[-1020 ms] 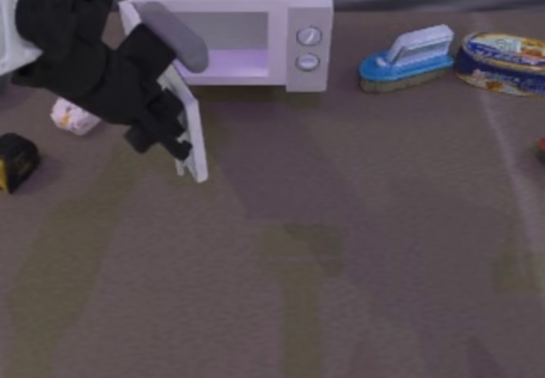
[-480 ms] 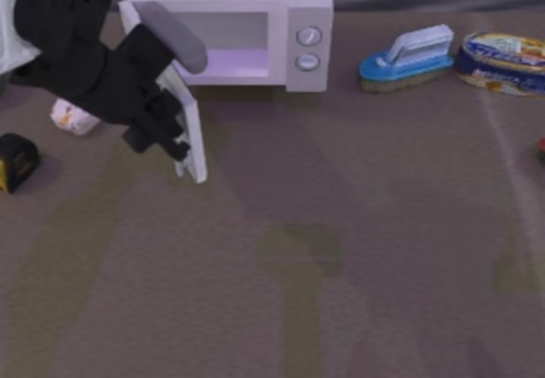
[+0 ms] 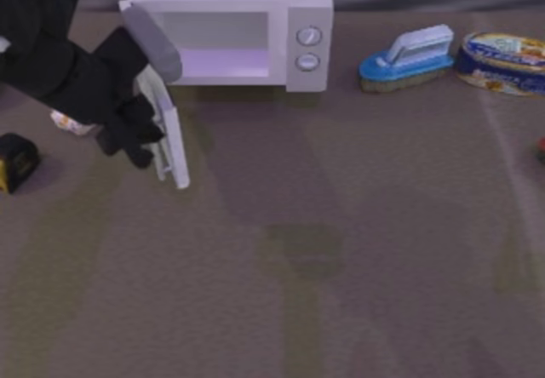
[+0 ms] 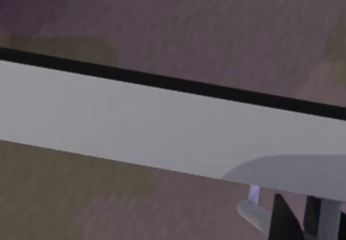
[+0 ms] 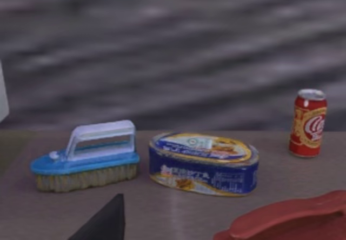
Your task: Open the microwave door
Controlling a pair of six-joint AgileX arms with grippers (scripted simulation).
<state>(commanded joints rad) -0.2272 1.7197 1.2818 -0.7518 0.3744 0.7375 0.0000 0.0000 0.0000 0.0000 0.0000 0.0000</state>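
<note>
Presently: microwave (image 3: pixel 230 25) at the table's (image 3: pixel 341 267) far edge, left of centre; microwave door (image 3: pixel 162 114) swung wide toward the near side, cavity exposed. Left gripper (image 3: pixel 140 144) at the door's free edge, on its left face; finger spread cannot be told. Tape measure (image 3: pixel 15 161) and crumpled white item (image 3: pixel 72 123) lie left; scrub brush (image 3: pixel 407 57) and oval tin (image 3: pixel 502 61) right.

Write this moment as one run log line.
left gripper: at microwave door edge | door: swung open | microwave cavity: visible | right arm: unseen in top view
</note>
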